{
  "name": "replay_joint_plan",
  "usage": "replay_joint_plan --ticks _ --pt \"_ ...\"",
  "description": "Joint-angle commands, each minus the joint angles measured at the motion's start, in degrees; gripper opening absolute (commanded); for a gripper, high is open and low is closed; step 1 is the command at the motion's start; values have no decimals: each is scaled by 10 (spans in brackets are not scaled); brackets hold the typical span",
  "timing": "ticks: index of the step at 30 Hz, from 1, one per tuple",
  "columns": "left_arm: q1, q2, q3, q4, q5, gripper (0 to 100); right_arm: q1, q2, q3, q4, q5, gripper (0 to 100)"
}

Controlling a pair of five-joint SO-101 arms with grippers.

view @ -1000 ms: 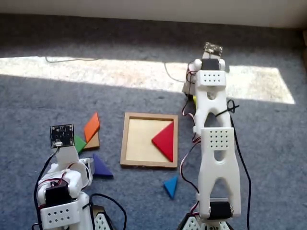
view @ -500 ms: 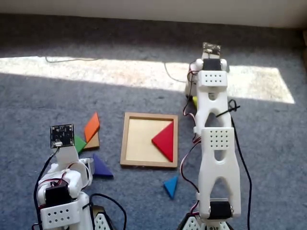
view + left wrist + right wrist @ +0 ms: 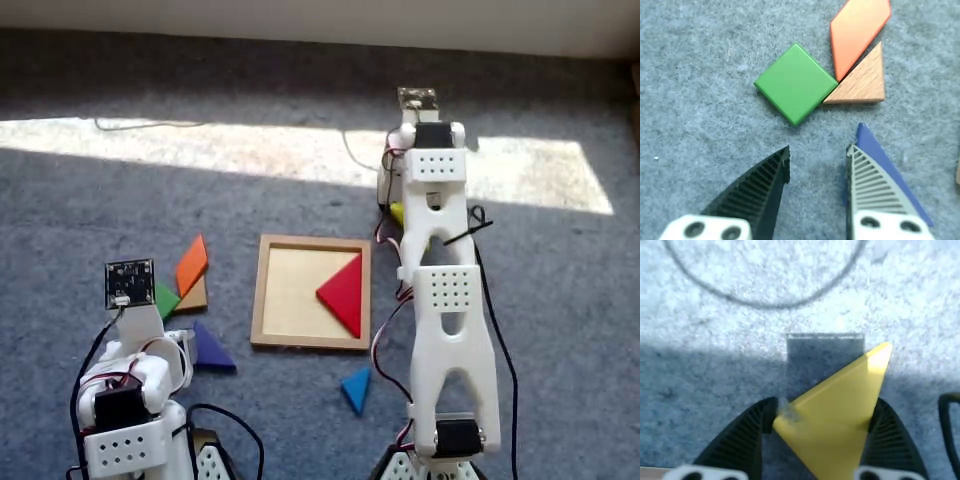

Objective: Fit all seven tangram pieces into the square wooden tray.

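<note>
Square wooden tray (image 3: 262,290) on grey carpet (image 3: 150,220) between the arms, red triangle (image 3: 345,292) seated in its right half, right gripper (image 3: 826,407) clamped on yellow triangle (image 3: 837,410) beyond tray's far right corner, left gripper (image 3: 818,150) parted, empty, near green square (image 3: 796,83), orange parallelogram (image 3: 859,30), wooden triangle (image 3: 862,82), dark blue triangle (image 3: 885,160)
</note>
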Motion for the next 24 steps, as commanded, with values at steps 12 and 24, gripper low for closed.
replay_joint_plan --ticks 12,24 --pt "-5 -29 11 4 2 185 -164 -424 397 10 13 148" --pt "-5 -29 11 4 2 185 -276 -482 550 -11 279 148"
